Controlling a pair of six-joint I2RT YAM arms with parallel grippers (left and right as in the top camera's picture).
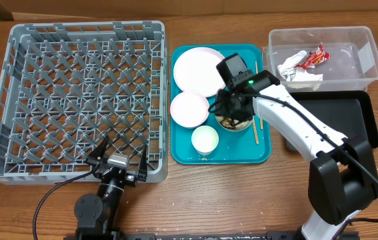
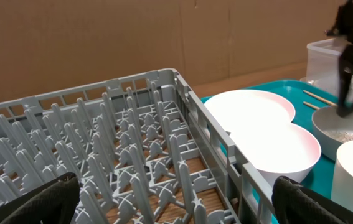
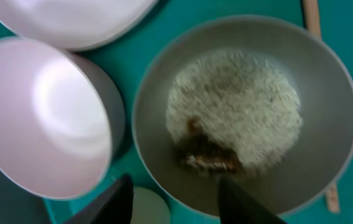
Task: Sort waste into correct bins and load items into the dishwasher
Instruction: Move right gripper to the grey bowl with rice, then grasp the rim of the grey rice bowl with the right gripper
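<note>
My right gripper point(image 1: 232, 110) point(image 3: 176, 202) is open over a grey bowl point(image 1: 237, 124) point(image 3: 332, 81) of rice with brown scraps point(image 3: 235, 106). Both fingers are still above its near rim. This bowl stands on the teal tray point(image 1: 242, 152) with a round plate point(image 1: 199, 67), an empty bowl point(image 1: 189, 109), a cup point(image 1: 205, 140) and chopsticks point(image 1: 256, 127). The napkin point(image 1: 295, 70) and red wrapper point(image 1: 314, 57) lie in the clear tub point(image 1: 369, 60). My left gripper point(image 1: 119, 155) point(image 2: 179, 199) is open and empty over the front edge of the grey rack point(image 1: 75, 93).
The black tray point(image 1: 335, 117) lies right of the teal tray, below the clear tub, with my right arm crossing its left end. The rack holds no dishes. A brown cardboard wall stands behind the table.
</note>
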